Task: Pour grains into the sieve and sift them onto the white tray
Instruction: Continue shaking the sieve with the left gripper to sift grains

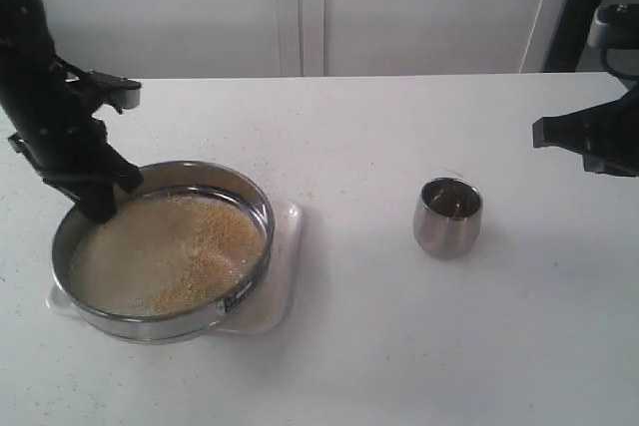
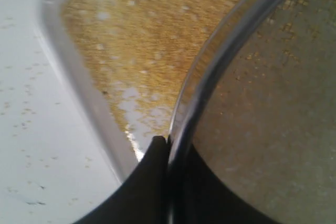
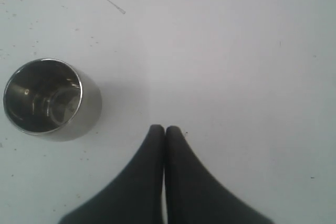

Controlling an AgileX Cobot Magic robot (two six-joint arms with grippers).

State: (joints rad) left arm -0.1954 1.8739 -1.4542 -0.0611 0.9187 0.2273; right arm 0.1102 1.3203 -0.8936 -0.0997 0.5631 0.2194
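Observation:
The round steel-rimmed sieve (image 1: 165,251) sits tilted over the white tray (image 1: 283,266) at the left of the table. Pale and golden grains (image 1: 200,246) lie on its mesh. My left gripper (image 1: 100,209) is shut on the sieve's far-left rim (image 2: 210,61), one finger outside and one inside. Beneath the sieve, fine golden grains (image 2: 142,40) cover the tray's floor, inside its raised rim (image 2: 68,61). My right gripper (image 3: 165,129) is shut on nothing and hovers above the table at the right (image 1: 589,137).
A small rounded steel cup (image 1: 447,216), looking empty in the right wrist view (image 3: 44,97), stands right of the tray. A few stray grains dot the table (image 2: 26,119) beside the tray.

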